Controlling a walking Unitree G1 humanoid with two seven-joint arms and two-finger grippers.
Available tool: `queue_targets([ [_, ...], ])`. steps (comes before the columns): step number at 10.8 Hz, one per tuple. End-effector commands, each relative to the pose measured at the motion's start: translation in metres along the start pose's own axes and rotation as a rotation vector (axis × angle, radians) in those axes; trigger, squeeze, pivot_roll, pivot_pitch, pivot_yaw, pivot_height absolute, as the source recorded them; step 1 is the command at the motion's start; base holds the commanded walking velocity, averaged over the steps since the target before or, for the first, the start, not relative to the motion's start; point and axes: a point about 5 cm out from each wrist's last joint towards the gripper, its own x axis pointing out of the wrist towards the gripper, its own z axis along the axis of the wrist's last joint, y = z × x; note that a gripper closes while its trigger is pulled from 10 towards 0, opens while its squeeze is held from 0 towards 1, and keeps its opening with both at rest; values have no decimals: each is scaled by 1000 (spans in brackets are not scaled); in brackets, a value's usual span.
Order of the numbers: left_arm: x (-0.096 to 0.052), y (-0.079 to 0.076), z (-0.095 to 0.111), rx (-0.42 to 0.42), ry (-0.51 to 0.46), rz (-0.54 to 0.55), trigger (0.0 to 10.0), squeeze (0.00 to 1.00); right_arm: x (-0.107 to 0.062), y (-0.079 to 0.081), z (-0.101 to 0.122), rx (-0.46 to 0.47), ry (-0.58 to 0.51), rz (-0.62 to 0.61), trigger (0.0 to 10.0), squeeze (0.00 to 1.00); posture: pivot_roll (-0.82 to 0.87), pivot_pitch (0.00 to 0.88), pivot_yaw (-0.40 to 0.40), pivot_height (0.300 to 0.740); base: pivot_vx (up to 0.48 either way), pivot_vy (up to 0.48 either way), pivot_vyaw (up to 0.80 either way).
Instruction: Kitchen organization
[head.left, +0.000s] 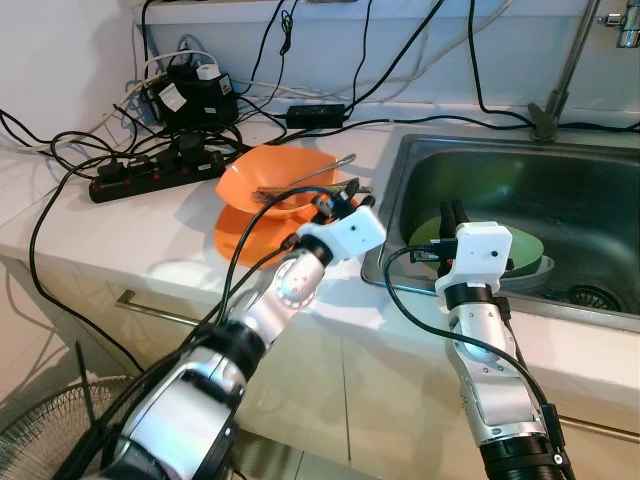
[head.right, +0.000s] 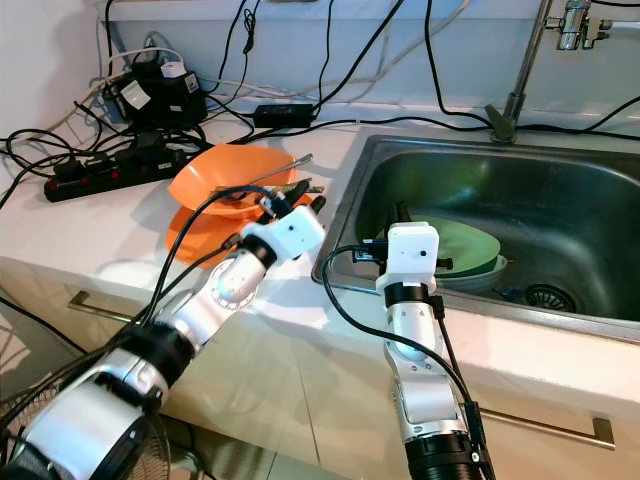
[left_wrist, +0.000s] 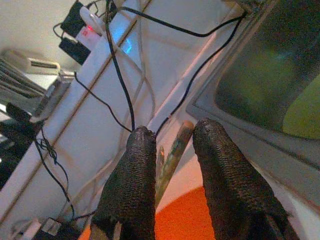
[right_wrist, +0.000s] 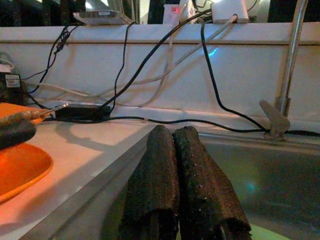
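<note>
Two orange bowls (head.left: 285, 170) sit stacked on the white counter, left of the sink (head.left: 500, 165). Brown chopsticks (left_wrist: 175, 145) and a longer metal spoon (head.left: 310, 175) lie across the top bowl. My left gripper (head.left: 348, 197) is at the bowl's near right rim, open around the chopsticks' ends, which poke out past its fingertips (left_wrist: 142, 137). A green plate (head.left: 525, 250) rests in the sink on a grey dish. My right gripper (head.left: 455, 213) hovers over the sink's near left corner beside that plate, shut and holding nothing (right_wrist: 172, 132).
A black power strip (head.left: 150, 175) with adapters and tangled cables covers the back left of the counter. More cables hang down the wall. The faucet (head.left: 560, 80) stands behind the sink. A fan (head.left: 40, 440) stands on the floor below the counter edge.
</note>
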Motion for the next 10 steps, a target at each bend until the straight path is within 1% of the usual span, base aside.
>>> queue_targets([
  [1,2,2,1,22,1,7,10000,0,5,4,5,5,-20,6,10000,0,19,0,123,740,0,0,0],
  [3,5,3,2,39,3,11,10000,0,5,5,5,6,-19,5,10000,0,18,0,124,740,0,0,0],
  [4,7,2,0,63,17,1,10000,0,5,5,5,7,-20,5,10000,0,18,0,125,740,0,0,0],
  [6,7,0,-1,71,32,-8,10000,0,5,5,4,8,-19,3,10000,0,17,0,127,740,0,0,0],
  [7,8,1,-1,68,35,1,7843,0,5,5,4,8,-19,3,10000,0,17,0,126,740,0,0,0],
  [8,8,3,-1,63,36,18,0,0,5,5,4,8,-18,2,10000,0,18,0,126,740,0,0,0],
  [10,9,4,-1,65,37,27,0,0,4,5,3,9,-15,2,10000,0,20,0,125,740,0,0,0],
])
